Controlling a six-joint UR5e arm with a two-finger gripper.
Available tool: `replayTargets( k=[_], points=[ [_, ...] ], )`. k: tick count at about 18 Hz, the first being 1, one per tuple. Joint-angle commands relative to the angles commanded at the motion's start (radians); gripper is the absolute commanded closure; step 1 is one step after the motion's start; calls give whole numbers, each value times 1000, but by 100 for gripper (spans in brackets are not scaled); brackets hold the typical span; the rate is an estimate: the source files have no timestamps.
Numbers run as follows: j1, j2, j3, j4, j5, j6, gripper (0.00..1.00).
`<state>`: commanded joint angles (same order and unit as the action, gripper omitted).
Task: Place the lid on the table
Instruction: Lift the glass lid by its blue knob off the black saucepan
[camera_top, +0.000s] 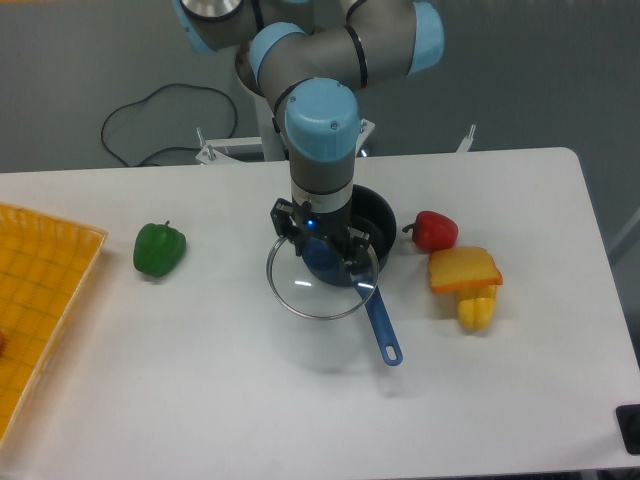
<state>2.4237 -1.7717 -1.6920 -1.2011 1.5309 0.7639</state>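
Observation:
The round clear glass lid (305, 290) with its thin silver rim hangs level above the white table (200, 380), in front of the dark saucepan (378, 215). My gripper (322, 252) comes straight down from above and is shut on the lid's blue centre knob. The lid overlaps the pan's front edge and the start of its blue handle (382, 325) in this view. A faint shadow lies on the table below the lid.
A green pepper (160, 249) lies left of the lid. A red pepper (434, 230), a yellow-orange wedge (464, 270) and a yellow piece (477, 310) lie to the right. A yellow grid tray (40, 300) sits at the left edge.

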Motion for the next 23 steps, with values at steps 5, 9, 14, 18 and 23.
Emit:
replayTargets(
  k=[5,9,14,18,23],
  points=[
    [0,0,-3,3,8,-2,34],
    [-8,-8,6,-2,9,-9,34],
    [-17,-18,18,5,14,-49,34],
    [-63,-67,54,8,47,-178,34],
    [-112,-120,95,9,75,-267,34]
  ],
)
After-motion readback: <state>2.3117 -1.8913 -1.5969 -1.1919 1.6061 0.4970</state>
